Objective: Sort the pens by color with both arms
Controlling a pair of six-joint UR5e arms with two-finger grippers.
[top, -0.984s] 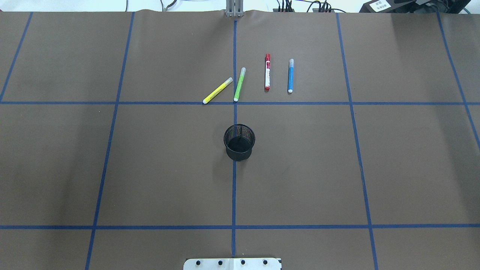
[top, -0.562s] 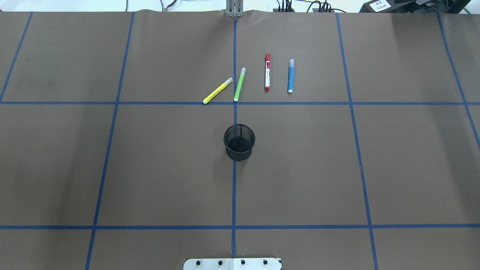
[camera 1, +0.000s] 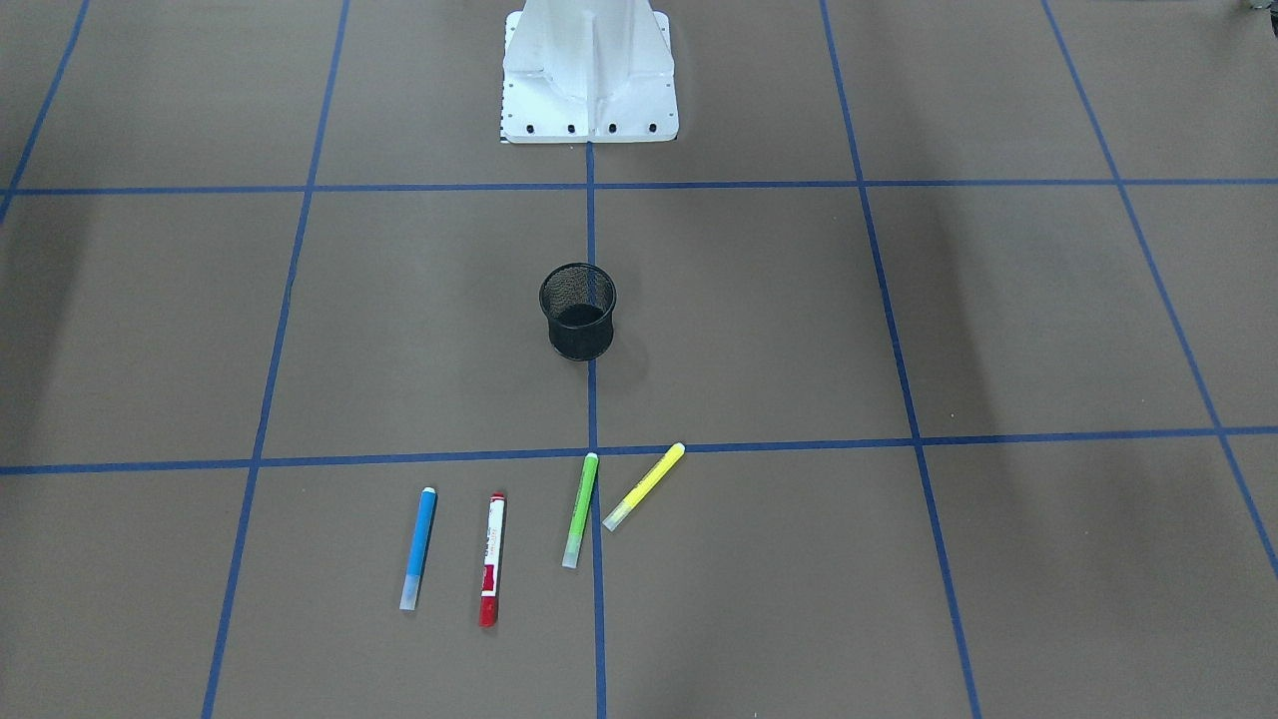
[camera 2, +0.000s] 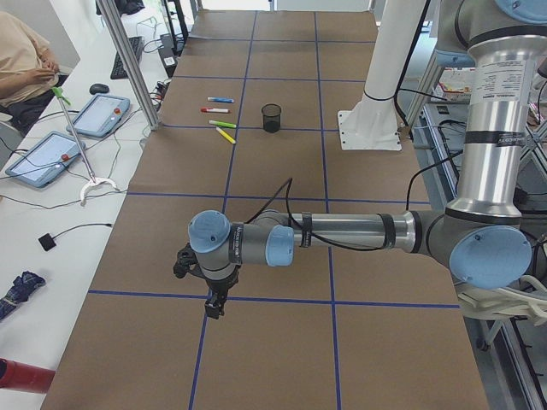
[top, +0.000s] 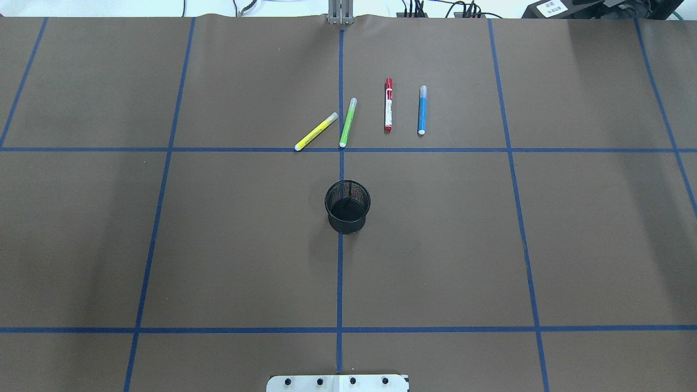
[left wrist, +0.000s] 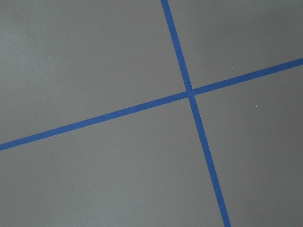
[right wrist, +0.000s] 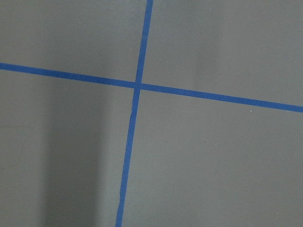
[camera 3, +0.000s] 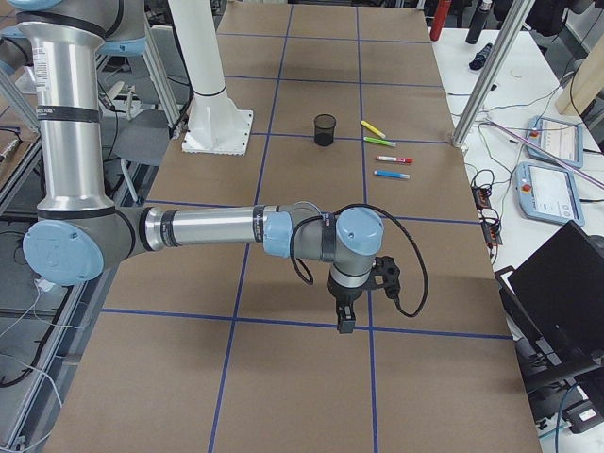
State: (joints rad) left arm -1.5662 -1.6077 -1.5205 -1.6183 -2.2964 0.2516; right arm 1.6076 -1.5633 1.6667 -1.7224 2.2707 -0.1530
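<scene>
Four pens lie in a row on the brown table, beyond the black mesh cup [top: 347, 207]: yellow pen [top: 316, 131], green pen [top: 348, 122], red-capped white pen [top: 388, 104] and blue pen [top: 422, 110]. The yellow pen lies slanted; the others lie nearly parallel. My left gripper [camera 2: 214, 303] hangs over a tape crossing far from the pens, at the table's left end. My right gripper [camera 3: 344, 321] hangs over a crossing at the right end. Both show only in the side views, so I cannot tell whether they are open or shut. Neither is near a pen.
Blue tape lines [top: 340, 272] divide the table into squares. The white pedestal base [camera 1: 589, 75] stands at the robot's side of the table. A metal post [top: 340, 12] stands at the far edge. Tablets and cables [camera 2: 60, 149] lie on a side bench.
</scene>
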